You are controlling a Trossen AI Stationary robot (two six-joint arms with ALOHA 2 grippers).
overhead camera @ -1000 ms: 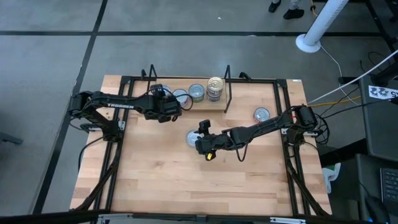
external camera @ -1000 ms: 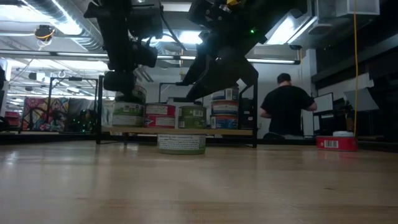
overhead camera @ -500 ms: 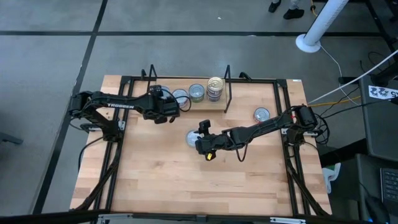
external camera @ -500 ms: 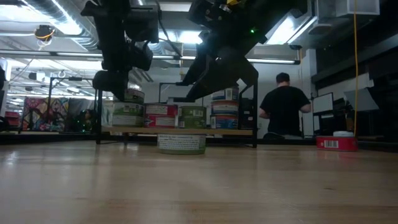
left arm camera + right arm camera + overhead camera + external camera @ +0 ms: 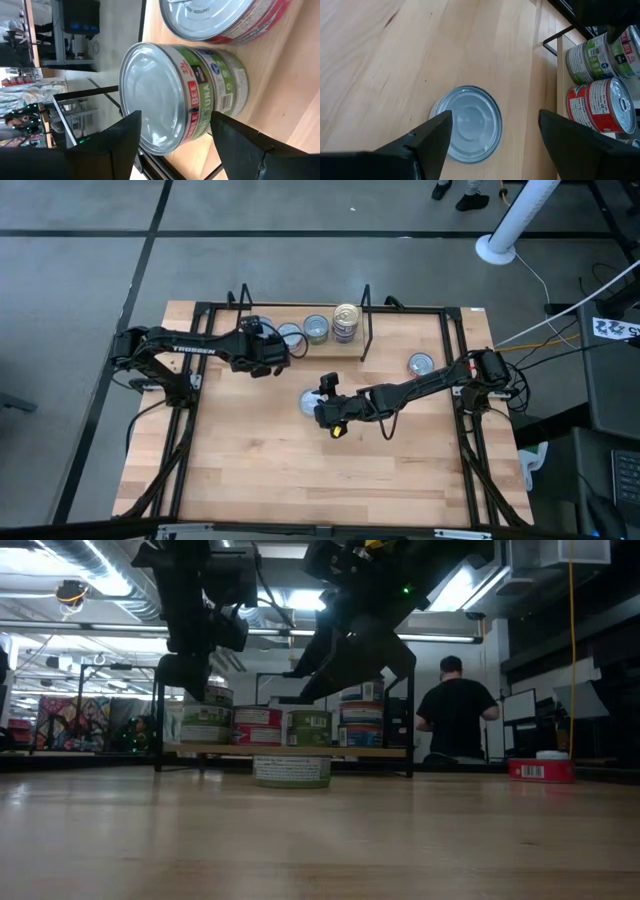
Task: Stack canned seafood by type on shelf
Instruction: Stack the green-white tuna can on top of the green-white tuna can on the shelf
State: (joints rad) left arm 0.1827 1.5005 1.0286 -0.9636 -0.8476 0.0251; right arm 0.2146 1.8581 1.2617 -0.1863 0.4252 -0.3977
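shelf (image 5: 290,751): low black wire rack on a light wooden base at the far edge of the table, holding several tins side by side
shelf contents: a stacked green tin (image 5: 200,90) sits straight ahead of the left fingers, its silver lid facing them; a red tin (image 5: 225,20) stands just beside it; a gold-lidded tin (image 5: 346,314) tops a stack at the other end of the row
loose green tin (image 5: 291,771): flat on the table in front of the shelf, directly under the right fingers, its silver lid between their two tips in the right wrist view
lone red tin (image 5: 541,771): on the table well apart from both pairs of fingers, near the right arm's base
left gripper (image 5: 283,354): at the shelf's left end, fingers spread wide, one on each side of the green tin, gripping nothing
right gripper (image 5: 318,402): over mid-table, fingers spread wide above the loose tin, not touching it
table (image 5: 260,470): pale wooden planks framed by black rails
room: grey floor around the table; a person (image 5: 458,712) in dark clothing stands in the background, back turned
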